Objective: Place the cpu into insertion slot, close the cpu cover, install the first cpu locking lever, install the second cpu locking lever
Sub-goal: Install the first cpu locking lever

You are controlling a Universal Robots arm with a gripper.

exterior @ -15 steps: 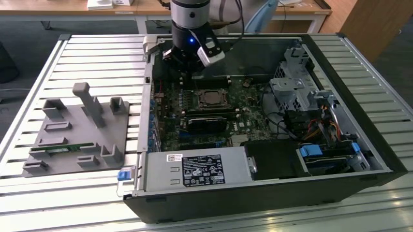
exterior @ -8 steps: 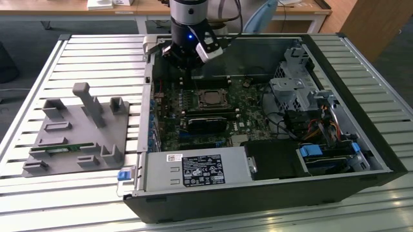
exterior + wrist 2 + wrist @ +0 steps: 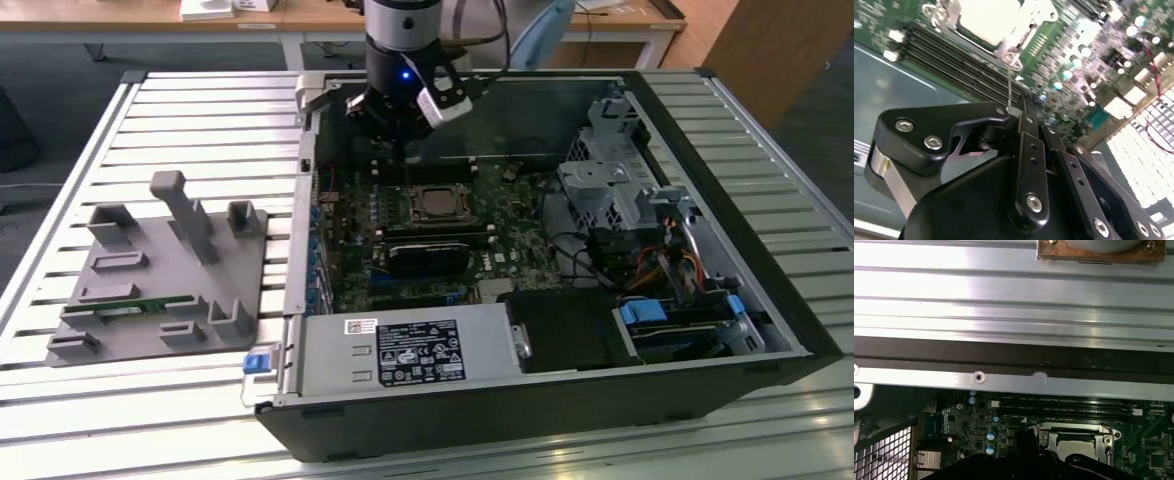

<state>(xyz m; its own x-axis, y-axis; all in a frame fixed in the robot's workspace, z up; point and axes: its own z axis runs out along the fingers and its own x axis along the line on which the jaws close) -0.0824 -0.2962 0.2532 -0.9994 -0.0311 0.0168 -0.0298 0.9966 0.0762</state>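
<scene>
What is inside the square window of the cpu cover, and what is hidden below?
The window of the cpu cover shows the grey metallic face of the cpu. The insertion slot beneath is covered by the cpu, so its contacts cannot be seen.

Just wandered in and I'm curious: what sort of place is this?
Probably a robotics lab or test workshop: a robot arm reaches into an open computer case on a slatted metal table, with office desks behind.
</scene>
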